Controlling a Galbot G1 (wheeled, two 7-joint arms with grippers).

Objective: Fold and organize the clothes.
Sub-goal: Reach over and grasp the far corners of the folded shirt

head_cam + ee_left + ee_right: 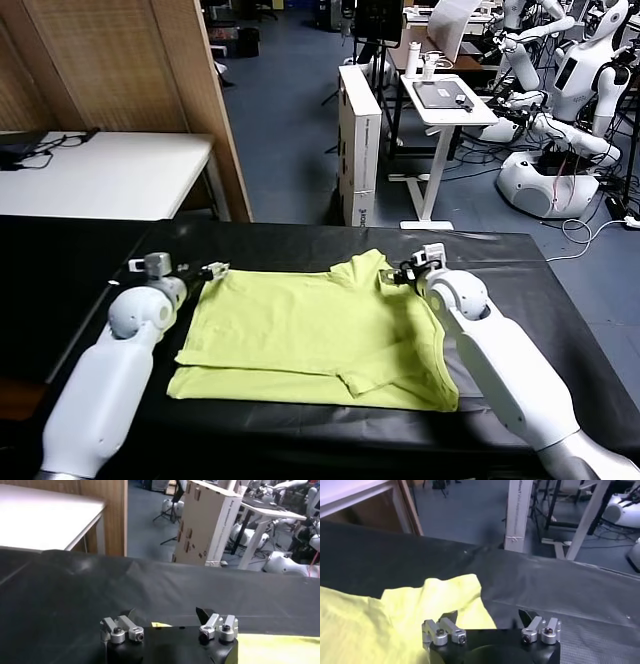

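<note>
T-shirt point(280, 642) cut off by left wrist view's edge.

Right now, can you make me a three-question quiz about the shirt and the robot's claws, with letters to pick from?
1. Where does the T-shirt lie?
A. on the black table
B. on the white desk
C. on the floor

2. What colour is the T-shirt?
A. red
B. lime yellow-green
C. blue

3. How are the two claws?
A. both shut on the shirt
B. one open, one shut
C. both open, holding nothing

Answers:
1. A, the shirt is spread flat on the black tabletop between the two arms.
2. B, it is one plain yellow-green colour all over.
3. C, the left claw at the shirt's far left corner and the right claw at its far right corner both show spread fingers with no cloth pinched between them.
</note>
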